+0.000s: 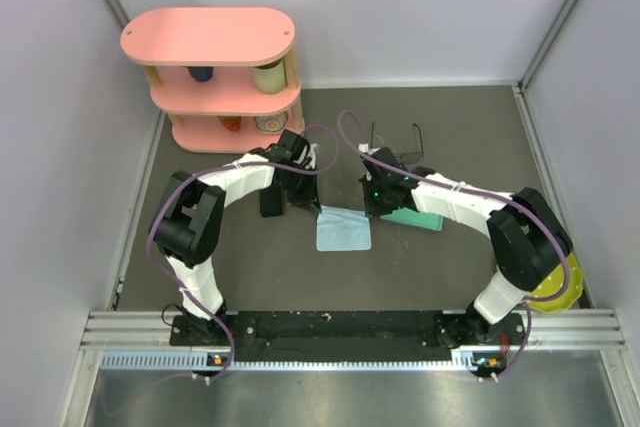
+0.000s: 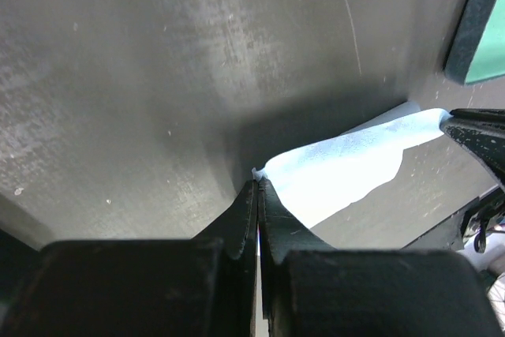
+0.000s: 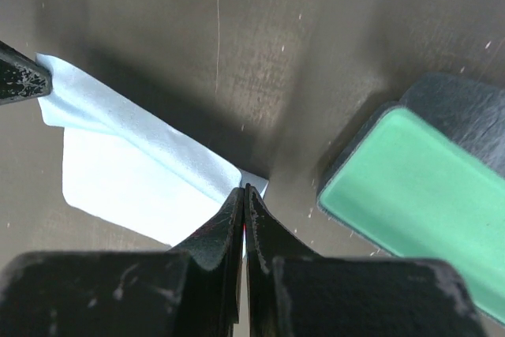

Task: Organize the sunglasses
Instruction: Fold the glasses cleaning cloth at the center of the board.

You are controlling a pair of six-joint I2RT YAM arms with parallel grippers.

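Top external view, left to right: the left hand [image 2: 257, 183] is clamped on one corner of the light blue cloth [image 1: 343, 232], and the right hand [image 3: 244, 191] on the neighbouring corner. The wire-frame sunglasses [image 1: 398, 139] are found at 12 o'clock of the right hand, the nearer one, their long axis running 9 to 3. The green-lined case [image 1: 418, 217] is set at that hand's 4 o'clock. Bare counter [image 1: 470, 137] is offered at the sunglasses' 3 o'clock.
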